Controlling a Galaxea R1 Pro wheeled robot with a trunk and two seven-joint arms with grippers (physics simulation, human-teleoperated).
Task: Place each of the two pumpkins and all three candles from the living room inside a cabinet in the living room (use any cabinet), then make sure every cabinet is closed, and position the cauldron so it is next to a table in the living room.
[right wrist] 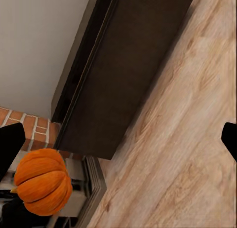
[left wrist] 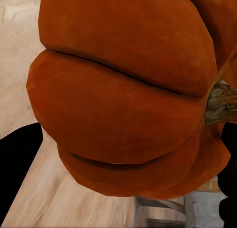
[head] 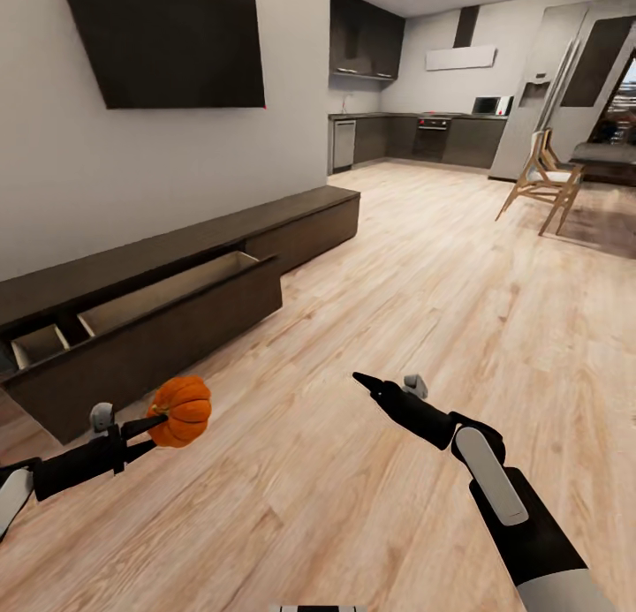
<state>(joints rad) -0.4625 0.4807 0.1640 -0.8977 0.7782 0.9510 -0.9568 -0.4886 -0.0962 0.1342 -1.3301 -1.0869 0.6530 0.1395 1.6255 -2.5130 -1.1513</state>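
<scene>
Head view is showing the left gripper (head: 157, 426) pinching one pumpkin (head: 181, 411) between its dark fingers, carrying it above the wood floor (head: 371, 285) just in front of the cabinet (head: 177, 303). One long drawer (head: 168, 305) is standing pulled out at about eleven o'clock from the pumpkin, its pale inside showing. In the left wrist view the pumpkin (left wrist: 128, 95) is sitting deep between the fingers (left wrist: 17, 164), with its stem (left wrist: 221, 102) off to one side. The right gripper (head: 364, 381) is hanging free over the floor at about three o'clock from the pumpkin, holding nothing, its fingers spread wide open (the right wrist view is catching only dark slivers of them at its edges).

My worry is the release. The pumpkin is round and ribbed, so if the fingers are letting go before it is over the drawer's opening, it may strike the front lip and roll away across the floor. A low approach could also bump the drawer front.
</scene>
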